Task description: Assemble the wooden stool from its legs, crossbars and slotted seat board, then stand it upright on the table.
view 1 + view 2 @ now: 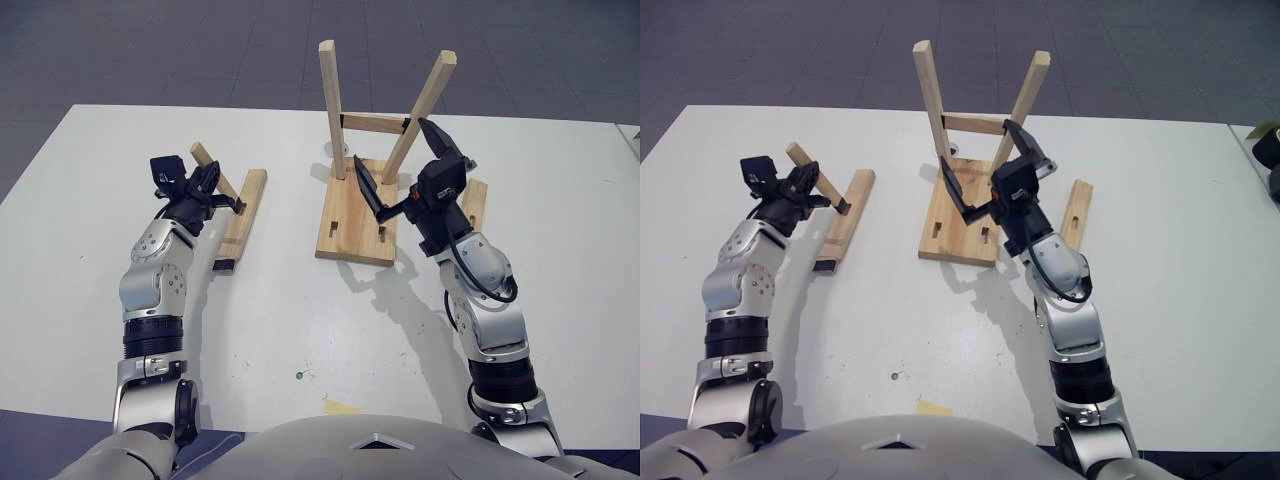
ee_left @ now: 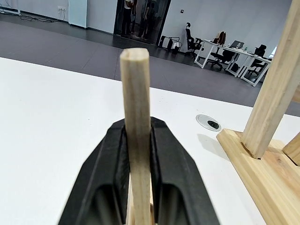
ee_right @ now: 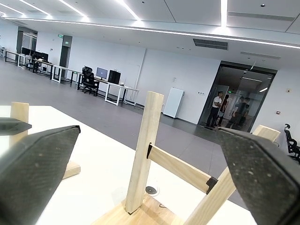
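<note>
Gripping one stick, spreading wide at the stool

The seat board (image 1: 345, 238) is lying flat in the middle of the table (image 1: 120, 160), carrying two upright legs (image 1: 332, 100) joined by a crossbar (image 1: 372, 123). A round cable port (image 2: 208, 123) is sitting just behind the board, and a scrap of tape (image 1: 338, 406) is lying near the front edge. A slotted piece (image 1: 1076, 212) is resting flat beside the right forearm. The right gripper (image 1: 391, 140) is hovering over the board with its fingers spread wide — grasping nothing, one finger passing just in front of the right-hand leg. The left arm is stretching forward, and the left gripper (image 2: 139, 140) is clenching a tilted stick (image 2: 135, 93). Another leg (image 1: 245, 215) is lying flat on the table just beside it.
</note>
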